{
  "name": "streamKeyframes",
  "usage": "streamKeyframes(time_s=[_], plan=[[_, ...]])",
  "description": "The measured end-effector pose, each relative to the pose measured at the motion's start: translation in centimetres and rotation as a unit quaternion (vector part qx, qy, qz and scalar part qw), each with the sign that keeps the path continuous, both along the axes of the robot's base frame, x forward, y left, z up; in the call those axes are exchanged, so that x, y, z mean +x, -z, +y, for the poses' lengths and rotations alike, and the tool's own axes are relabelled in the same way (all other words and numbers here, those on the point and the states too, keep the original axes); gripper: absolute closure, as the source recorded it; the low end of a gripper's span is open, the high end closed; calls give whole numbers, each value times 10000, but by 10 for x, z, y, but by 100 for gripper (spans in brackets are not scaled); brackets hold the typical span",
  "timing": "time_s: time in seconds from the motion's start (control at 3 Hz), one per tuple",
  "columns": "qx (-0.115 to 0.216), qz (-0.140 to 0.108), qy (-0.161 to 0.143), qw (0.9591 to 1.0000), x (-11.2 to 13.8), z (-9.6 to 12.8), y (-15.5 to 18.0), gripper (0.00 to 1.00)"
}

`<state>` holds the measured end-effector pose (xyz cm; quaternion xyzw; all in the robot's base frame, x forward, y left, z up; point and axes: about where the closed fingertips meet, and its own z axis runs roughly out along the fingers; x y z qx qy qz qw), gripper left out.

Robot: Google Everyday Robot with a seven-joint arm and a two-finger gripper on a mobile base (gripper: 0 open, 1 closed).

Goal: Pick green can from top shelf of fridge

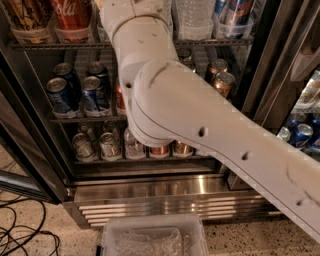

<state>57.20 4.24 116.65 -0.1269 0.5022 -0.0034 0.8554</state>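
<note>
The gripper is out of view, past the upper edge of the picture where the wrist runs off, so I cannot tell whether it is open or closed. Below it the arm (pixel 200 115) is smooth off-white plastic in rounded tubes, scuffed with dark marks, and bends at a bulbous elbow (pixel 160 105).

Up and left of the elbow, the gold can (pixel 22 15) stands upright in a clear plastic cup holder at the left end of the top shelf (pixel 60 45), a dark wire rack with a metal front rail. Its pale body carries dark scribbly lettering and its top is cut off by the frame. A glossy red cola can (pixel 72 17) stands just beside it, nearer the elbow.

Left of the elbow are blue cans (pixel 62 95); right of it, copper-toned cans (pixel 222 80).

Below the elbow lies the fridge (pixel 165 192) and its ribbed steel base, then a clear plastic bin (pixel 152 235) on speckled floor.
</note>
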Motion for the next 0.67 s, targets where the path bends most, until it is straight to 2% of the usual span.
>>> streamKeyframes(time_s=[0.33, 0.67], plan=[[-193, -505, -317, 9980, -50, -3, -26, 100], [-302, -451, -999, 9935, -75, 11, -10, 100]])
